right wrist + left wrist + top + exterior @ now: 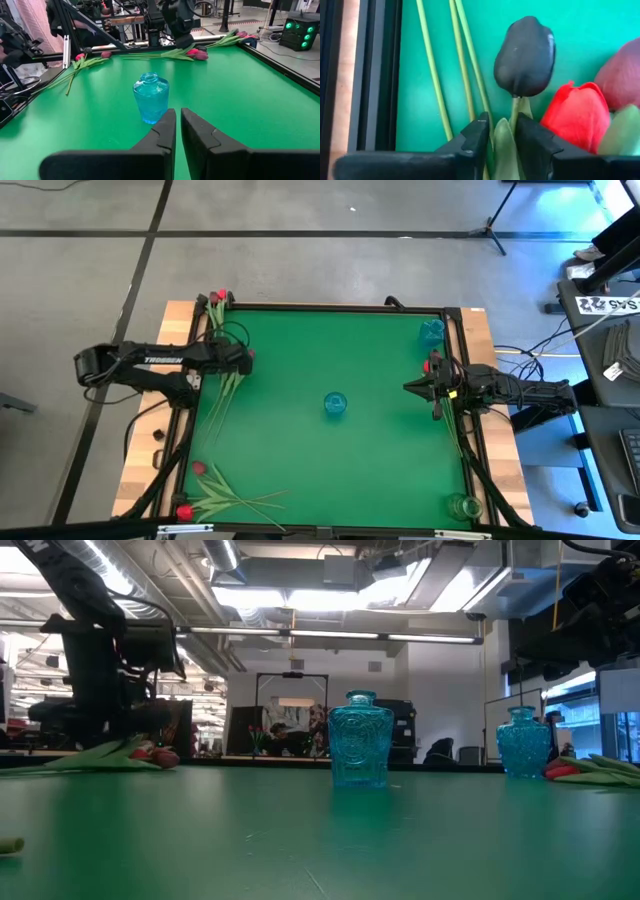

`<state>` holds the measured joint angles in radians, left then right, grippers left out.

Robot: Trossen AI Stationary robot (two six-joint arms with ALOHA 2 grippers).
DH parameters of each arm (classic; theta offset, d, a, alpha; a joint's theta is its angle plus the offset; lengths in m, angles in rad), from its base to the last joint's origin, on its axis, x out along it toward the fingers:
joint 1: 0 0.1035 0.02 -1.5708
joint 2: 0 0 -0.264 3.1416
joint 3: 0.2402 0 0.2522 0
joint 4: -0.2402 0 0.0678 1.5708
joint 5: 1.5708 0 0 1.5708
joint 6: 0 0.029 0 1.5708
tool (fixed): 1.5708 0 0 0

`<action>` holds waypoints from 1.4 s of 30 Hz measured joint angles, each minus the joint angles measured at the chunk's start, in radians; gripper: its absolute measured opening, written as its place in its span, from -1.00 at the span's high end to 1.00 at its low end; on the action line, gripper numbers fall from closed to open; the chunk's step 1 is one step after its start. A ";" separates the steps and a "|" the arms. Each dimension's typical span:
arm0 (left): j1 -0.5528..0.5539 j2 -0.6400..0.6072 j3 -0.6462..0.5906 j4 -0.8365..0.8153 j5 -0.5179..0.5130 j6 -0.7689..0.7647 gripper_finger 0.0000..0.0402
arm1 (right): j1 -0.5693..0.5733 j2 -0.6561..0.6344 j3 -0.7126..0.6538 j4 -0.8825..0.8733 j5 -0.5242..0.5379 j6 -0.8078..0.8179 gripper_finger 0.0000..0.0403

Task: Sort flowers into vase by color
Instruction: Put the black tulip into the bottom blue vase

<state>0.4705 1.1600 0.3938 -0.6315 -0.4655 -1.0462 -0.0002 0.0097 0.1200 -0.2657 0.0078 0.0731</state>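
- The left gripper [499, 137] is working low over the left side of the table [330, 350], and its fingers [479, 135] are standing narrow, one on each side of the stem and leaf just below a near-black tulip [525, 57]; whether they are already pinching the stem I cannot tell.
- Just beside that dark head, a bright red tulip [575, 117] and a dusky maroon tulip [622, 75] are lying against each other, while three bare green stems [460, 60] are running along the green mat on the other side.
- From above, this bunch is forming one cluster at the left edge [228, 375], with another group of flowers at the far left corner [217, 302] and a third at the near left corner [215, 495].
- The right gripper [178, 131] is waiting at the right side of the table, its fingers nearly together and holding nothing, pointing towards the centre blue vase [151, 97].
- A red tulip [428, 365] is lying close by that arm on the right edge.
- A second blue vase [432, 332] is standing at the far right corner and a clear glass vase [464, 507] at the near right corner.
- No vase appears to be holding a flower, so I judge the sorting to be at its very start: nearly every tulip is lying loose on the table, waiting to be carried over.
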 joint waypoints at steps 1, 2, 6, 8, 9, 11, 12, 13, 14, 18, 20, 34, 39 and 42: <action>-0.008 -0.002 0.002 -0.003 -0.004 0.000 0.66 | 0.000 0.000 0.000 0.000 0.000 0.000 0.85; -0.016 -0.002 0.005 -0.006 -0.011 0.000 0.72 | 0.000 0.000 0.000 0.000 0.000 0.000 0.85; -0.047 -0.002 0.007 -0.010 -0.043 0.004 0.96 | 0.000 0.000 0.000 0.000 0.000 0.000 0.85; -0.070 -0.009 0.007 -0.014 -0.064 0.005 0.96 | 0.000 0.000 0.000 0.000 0.000 0.000 0.85; -0.084 -0.021 0.009 -0.017 -0.073 0.006 0.97 | 0.000 0.000 0.000 0.000 0.000 0.000 0.85; -0.109 -0.049 0.034 -0.052 -0.100 0.009 0.98 | 0.000 0.000 0.000 0.000 0.000 0.000 0.85; -0.120 -0.068 0.054 -0.080 -0.119 0.009 0.98 | 0.000 0.000 0.000 0.000 0.000 0.000 0.85; -0.131 -0.091 0.077 -0.116 -0.136 0.011 0.98 | 0.000 0.000 0.000 0.000 0.000 0.000 0.85; -0.140 -0.116 0.107 -0.150 -0.152 0.023 0.98 | 0.000 0.000 0.000 0.000 0.000 0.000 0.85; -0.184 -0.219 0.235 -0.156 -0.203 0.130 0.98 | 0.000 0.000 0.000 0.000 0.000 0.000 0.85; -0.211 -0.257 0.279 -0.043 -0.191 0.251 0.98 | 0.000 0.000 0.000 0.000 0.000 0.000 0.85; -0.250 -0.061 0.202 1.247 0.359 0.893 0.99 | 0.000 0.024 0.002 0.495 0.202 0.027 0.85; -0.251 0.102 0.202 1.573 0.404 0.920 0.98 | 0.000 0.162 0.000 0.740 0.152 0.003 0.85; -0.255 0.155 0.202 1.706 0.396 0.900 0.98 | 0.001 0.314 0.000 0.920 0.163 0.060 0.85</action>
<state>0.2156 1.3155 0.5957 1.0745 -0.0692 -0.1460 0.0005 0.3235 0.1204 0.6542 0.1705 0.1329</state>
